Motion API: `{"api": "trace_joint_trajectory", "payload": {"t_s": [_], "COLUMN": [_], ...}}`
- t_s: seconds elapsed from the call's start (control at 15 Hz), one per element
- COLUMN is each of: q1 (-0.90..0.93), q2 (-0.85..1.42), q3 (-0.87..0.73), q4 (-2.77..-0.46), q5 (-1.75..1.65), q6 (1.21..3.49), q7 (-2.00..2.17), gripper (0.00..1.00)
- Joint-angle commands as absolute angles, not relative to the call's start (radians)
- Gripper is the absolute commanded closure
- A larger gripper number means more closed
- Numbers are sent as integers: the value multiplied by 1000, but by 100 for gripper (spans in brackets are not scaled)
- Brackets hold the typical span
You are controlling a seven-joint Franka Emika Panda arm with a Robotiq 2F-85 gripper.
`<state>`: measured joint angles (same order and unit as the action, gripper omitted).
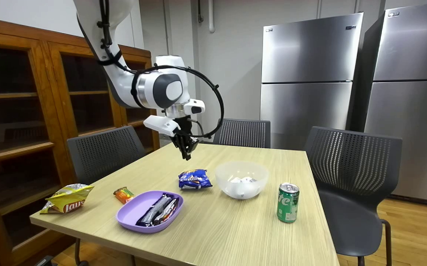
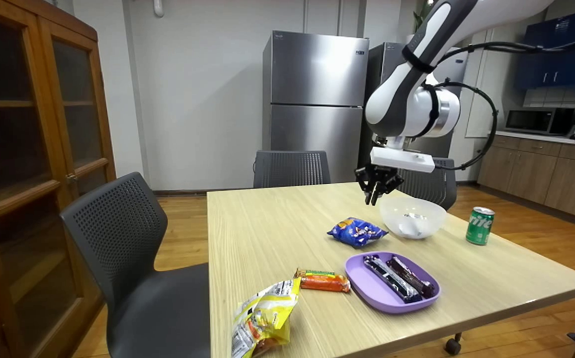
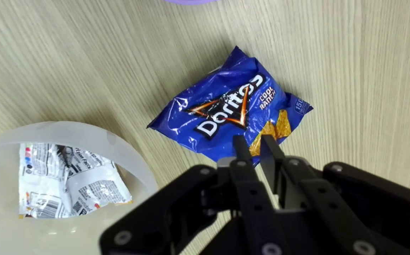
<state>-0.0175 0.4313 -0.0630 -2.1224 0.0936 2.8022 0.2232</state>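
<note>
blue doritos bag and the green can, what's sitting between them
The translucent bowl stands between the Doritos bag and the green can, as both exterior views show.

Bright, even indoor light fills both exterior views, leaving pale glare on the steel refrigerator (image 1: pixel 311 51) and a soft-edged diagonal shadow across the grey wall (image 2: pixel 203 94). Wide-angle distortion shows toward the edges — the wooden cabinet (image 1: pixel 53 85) slants and straight lines lean. In the wrist view, white highlights glint on the crinkled blue Doritos bag (image 3: pixel 226 109), its lettering crisp — while the gripper (image 3: pixel 254 141) in the near foreground is out of focus.
</note>
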Motion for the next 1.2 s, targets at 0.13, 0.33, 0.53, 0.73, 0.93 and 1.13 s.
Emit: {"api": "trace_joint_trajectory", "payload": {"t_s": [0.13, 0.33, 0.53, 0.73, 0.93, 1.13], "q1": [6, 9, 6, 6, 16, 21], "q2": [432, 457, 485, 513, 537, 555], "q3": [-88, -94, -92, -90, -99, -104], "q4": [-2153, -2159, -2163, -2160, -2151, -2141], "q5": [72, 79, 98, 116, 132, 146], "q6": [2743, 2744, 2753, 2765, 2763, 2762], "q7": [237, 253, 265, 293, 336, 371], "gripper": [36, 15, 0, 0, 0, 0]}}
